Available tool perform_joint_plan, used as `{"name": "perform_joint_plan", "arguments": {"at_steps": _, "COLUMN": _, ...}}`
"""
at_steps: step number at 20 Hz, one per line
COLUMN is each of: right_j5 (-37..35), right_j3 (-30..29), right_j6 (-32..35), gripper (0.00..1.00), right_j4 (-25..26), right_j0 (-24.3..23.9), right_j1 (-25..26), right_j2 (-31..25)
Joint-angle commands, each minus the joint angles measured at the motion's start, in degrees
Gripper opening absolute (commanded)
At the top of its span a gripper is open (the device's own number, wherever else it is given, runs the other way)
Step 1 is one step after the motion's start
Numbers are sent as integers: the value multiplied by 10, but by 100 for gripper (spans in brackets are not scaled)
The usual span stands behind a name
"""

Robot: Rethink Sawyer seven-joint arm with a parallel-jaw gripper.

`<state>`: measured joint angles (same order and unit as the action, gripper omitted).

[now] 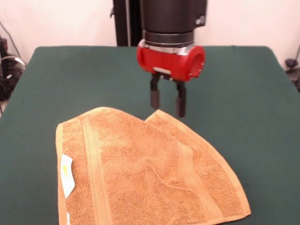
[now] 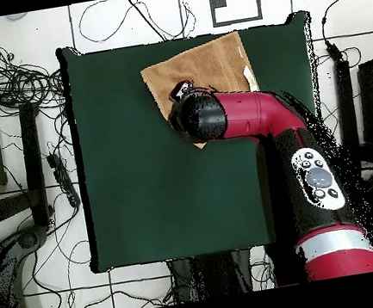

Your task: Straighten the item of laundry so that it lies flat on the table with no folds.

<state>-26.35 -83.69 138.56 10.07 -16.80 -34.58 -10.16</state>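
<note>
Orange-tan terry makes up the towel [image 1: 150, 173], a looped, nubby cloth with flat woven bands running near two of its edges and a white label [image 1: 67, 175] with yellow print sewn at one side. We see it lying on the dark green, cloth-like surface [image 1: 243, 84], just below and in front of the fingers [image 1: 167, 101] in the front view. It is not flat: one part is folded over, so that a second layer shows beside the top layer, and the two meet in a point that aims straight at the fingers, almost under their tips. From that point the outline fans out away from the fingers, giving a rough wedge whose long axis runs diagonally across the surface. Soft wrinkles cross the middle of the pile.

We see the fingers as two dark, straight prongs hanging from the red cylindrical wrist, spread apart with a clear gap between them and nothing gripped. They hover well above the folded corner; the tips do not touch it.

From overhead, the red and black arm [image 2: 297, 139] covers part of the towel.
</note>
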Motion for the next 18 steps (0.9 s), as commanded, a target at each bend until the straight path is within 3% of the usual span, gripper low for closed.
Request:
{"name": "perform_joint_plan", "arguments": {"at_steps": 1, "right_j5": -30, "right_j3": -55, "right_j6": 87, "gripper": 100, "right_j4": -33, "right_j0": 39, "right_j1": 48, "right_j2": 8}}
{"name": "perform_joint_plan", "arguments": {"at_steps": 6, "right_j5": -73, "right_j3": -58, "right_j6": 75, "gripper": 100, "right_j4": -50, "right_j0": 45, "right_j1": 49, "right_j2": 13}}
{"name": "perform_joint_plan", "arguments": {"at_steps": 18, "right_j5": -16, "right_j3": -167, "right_j6": 39, "gripper": 100, "right_j4": -36, "right_j0": 0, "right_j1": -10, "right_j2": 3}}
